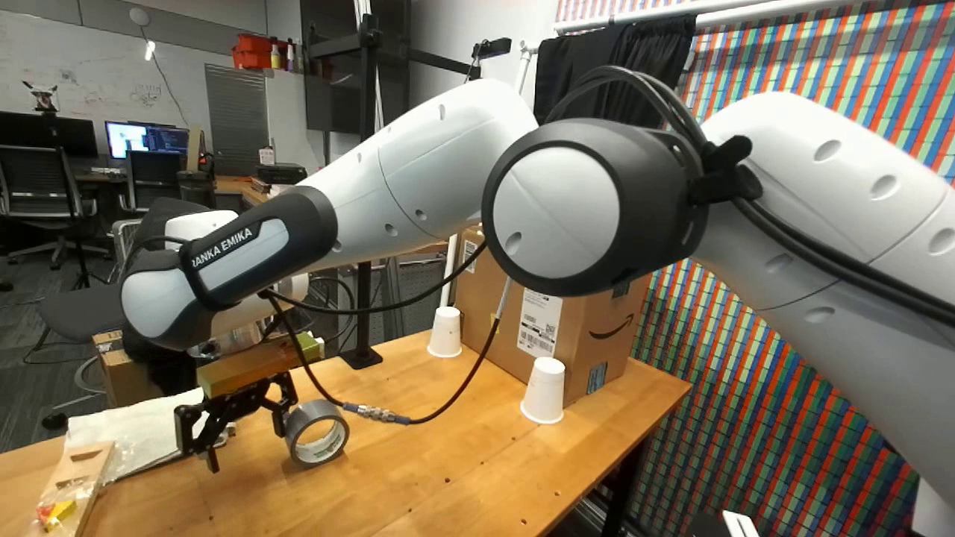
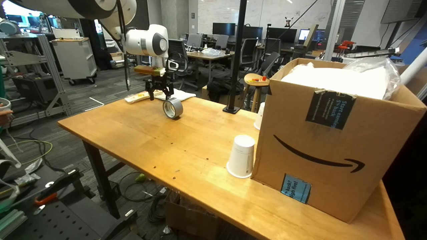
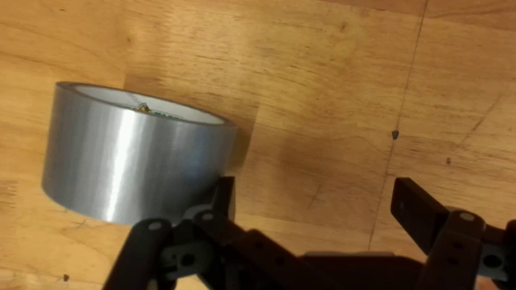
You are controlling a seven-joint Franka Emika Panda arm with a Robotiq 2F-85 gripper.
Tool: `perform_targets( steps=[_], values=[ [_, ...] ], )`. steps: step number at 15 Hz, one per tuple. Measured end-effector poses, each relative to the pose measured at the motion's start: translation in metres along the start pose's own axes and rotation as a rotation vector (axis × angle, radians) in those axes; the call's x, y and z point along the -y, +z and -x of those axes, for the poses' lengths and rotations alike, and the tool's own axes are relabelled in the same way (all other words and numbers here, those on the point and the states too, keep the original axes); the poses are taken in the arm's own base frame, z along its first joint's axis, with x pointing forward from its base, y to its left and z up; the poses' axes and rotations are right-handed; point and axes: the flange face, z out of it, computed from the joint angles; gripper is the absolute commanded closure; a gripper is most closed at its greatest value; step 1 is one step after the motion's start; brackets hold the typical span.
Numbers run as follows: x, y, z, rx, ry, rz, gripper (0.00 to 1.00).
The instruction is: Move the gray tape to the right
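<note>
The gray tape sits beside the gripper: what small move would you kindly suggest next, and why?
I would probably raise the gripper slightly, to clear the gray tape. The jaws stand open with tabletop showing between them, while the tape stands on its curved side outside them, close beside one finger; moving sideways at this height might roll it.

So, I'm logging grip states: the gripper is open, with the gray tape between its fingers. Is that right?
Not quite: the gray tape is outside the fingers, beside one of them, not between them, as the wrist view shows. The gripper is indeed open.
</note>
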Motion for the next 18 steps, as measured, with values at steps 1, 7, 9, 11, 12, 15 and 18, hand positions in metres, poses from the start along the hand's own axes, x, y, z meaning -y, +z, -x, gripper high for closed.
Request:
perform_targets(
  steps=[1, 7, 9, 11, 12, 15, 18],
  values=[
    [-0.006, -0.002, -0.001, -0.003, 0.008, 0.004, 0.00],
    [-0.018, -0.001, -0.002, 0.000, 0.024, 0.012, 0.00],
    [-0.018, 0.003, 0.001, 0.009, 0.023, 0.014, 0.00],
    [-0.019, 0.006, 0.003, 0.019, 0.024, 0.017, 0.00],
    [-0.020, 0.008, 0.005, 0.025, 0.027, 0.020, 0.00],
    [-0.034, 0.010, 0.011, 0.038, 0.047, 0.031, 0.00],
    [-0.061, 0.011, 0.018, 0.052, 0.080, 0.041, 0.00]
  ],
)
